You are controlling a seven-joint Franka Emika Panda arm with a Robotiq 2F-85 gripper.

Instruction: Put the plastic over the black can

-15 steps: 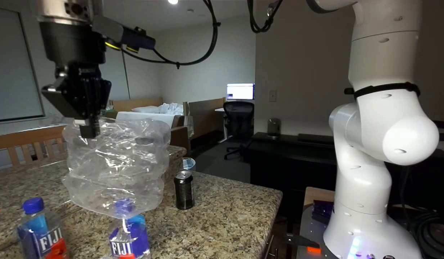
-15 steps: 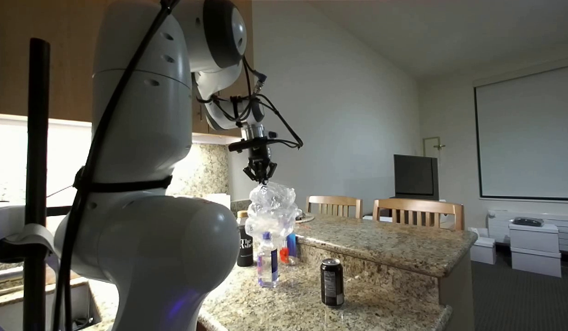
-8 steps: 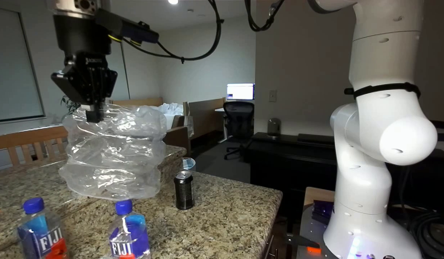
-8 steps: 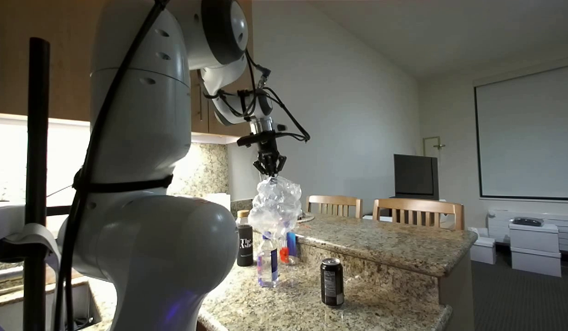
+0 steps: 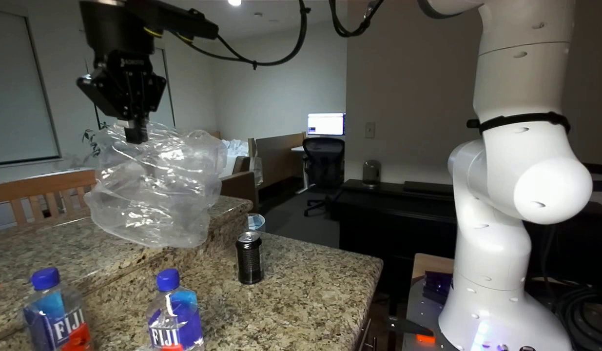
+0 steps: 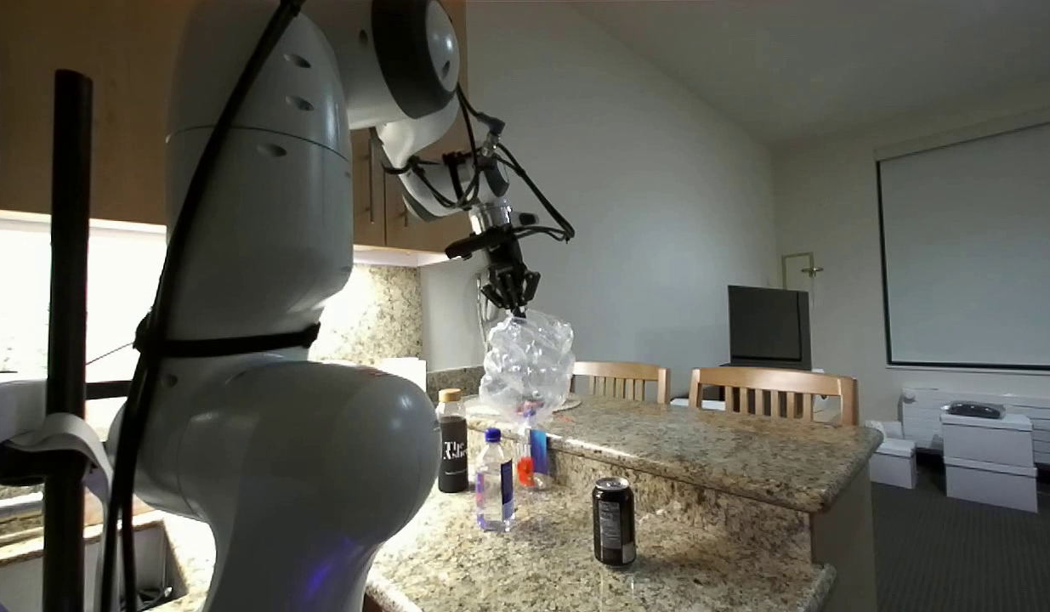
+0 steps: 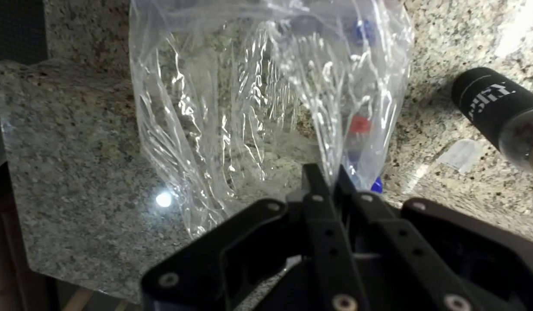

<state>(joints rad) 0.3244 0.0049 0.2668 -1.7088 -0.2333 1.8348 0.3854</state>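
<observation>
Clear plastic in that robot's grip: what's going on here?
A robot arm has its hand closed on a piece of clear plastic, which hangs in the air above the granite counter. The black can stands upright on the counter's lower level, apart from the plastic and uncovered. Two Fiji bottles also stand there.
</observation>
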